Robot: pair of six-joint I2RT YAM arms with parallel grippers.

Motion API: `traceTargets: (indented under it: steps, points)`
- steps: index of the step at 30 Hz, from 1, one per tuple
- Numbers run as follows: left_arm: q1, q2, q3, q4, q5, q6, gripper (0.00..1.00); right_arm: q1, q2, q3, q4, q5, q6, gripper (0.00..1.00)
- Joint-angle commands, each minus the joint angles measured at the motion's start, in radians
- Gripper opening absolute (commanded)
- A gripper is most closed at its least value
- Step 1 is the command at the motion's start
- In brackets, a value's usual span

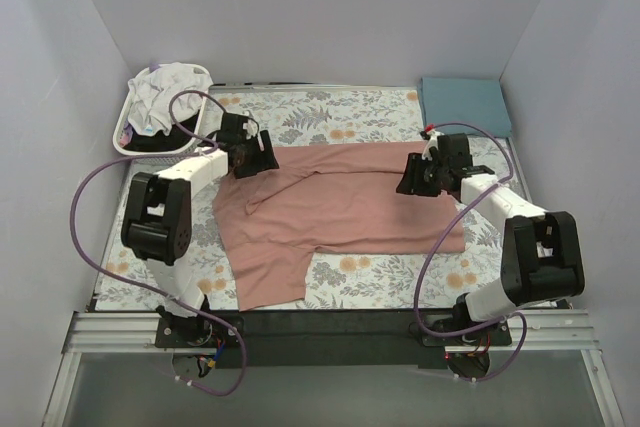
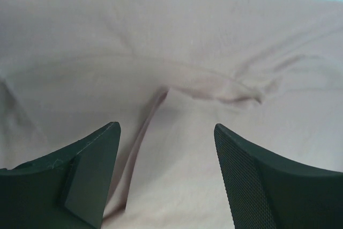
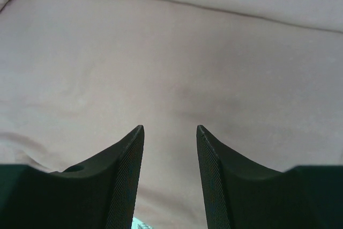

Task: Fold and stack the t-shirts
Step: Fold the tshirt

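Two grips pending: left end effector [image 1: 248, 152] and right end effector [image 1: 424, 175], jaws apart, poised over pink t-shirt [image 1: 340, 209] spread rumpled on table [image 1: 350, 105]. First fold judged in hand; far edge to be pinched next.

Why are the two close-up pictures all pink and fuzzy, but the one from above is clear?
Top view: evenly lit and sharp, only soft shadows on the large dusty-pink cloth t-shirt. Left wrist view: so close the shirt nearly fills it, slightly blurred, shadow in the fold by the open left claw. Right wrist view: equally close, dimmer toward the open right claw. No glare.
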Motion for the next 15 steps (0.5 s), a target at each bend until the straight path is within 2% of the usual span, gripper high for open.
traceTargets:
  steps: [1,8,15]
  points:
    - [-0.003,0.070,0.070,0.035,0.032,0.029,0.68,0.034,-0.055,-0.033,0.027,-0.035,0.016,0.50]
    - [-0.001,0.145,0.127,0.039,0.149,0.022,0.51,0.051,-0.108,-0.097,0.027,-0.046,0.021,0.50]
    - [-0.006,0.121,0.113,0.048,0.219,0.003,0.43,0.052,-0.128,-0.125,0.026,-0.035,0.014,0.50]
